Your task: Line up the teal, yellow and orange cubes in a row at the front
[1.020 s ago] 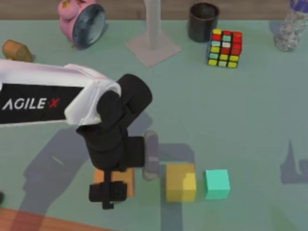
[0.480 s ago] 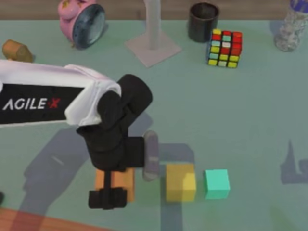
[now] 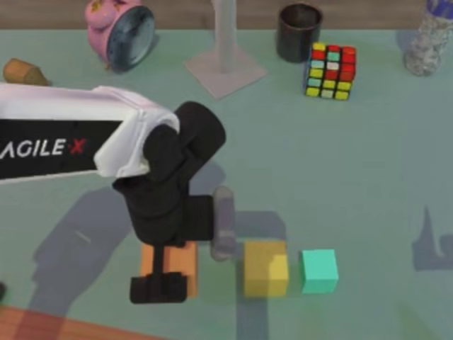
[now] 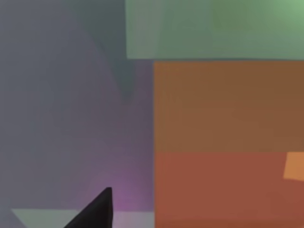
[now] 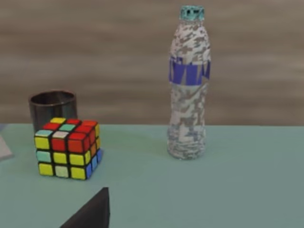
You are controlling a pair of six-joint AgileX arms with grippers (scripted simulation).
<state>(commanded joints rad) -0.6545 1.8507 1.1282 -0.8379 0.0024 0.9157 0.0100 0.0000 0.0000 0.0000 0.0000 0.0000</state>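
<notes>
Left arm, white shell with black panel lettered "AGILE X", reaches in from the top view's left; its matte black wrist hangs over the orange cube. Left claw sits at the front edge of that cube; whether its fingers are spread or closed on the cube cannot be told from above, and the left wrist view gives only a flat orange face filling much of the frame plus one dark fingertip. Landmark: the yellow cube, smooth, square-edged, near the counter's front. Orange cube lies just left of it, a narrow gap between; the teal cube, slightly smaller, lies just right of it, also apart. All three sit in one row. Counter is a flat pale green surface with soft shadows. Well behind the yellow cube: a puzzle cube with glossy red, yellow, teal and orange stickers on black; beside it a dark cylindrical cup; a grey post on a square base; a pink alarm clock with a round glass face; a small brown object at far left. A mottled clear bottle with blue band and teal cap stands at the back right. Right arm out of the top view; only a dark tip of the right claw shows.
</notes>
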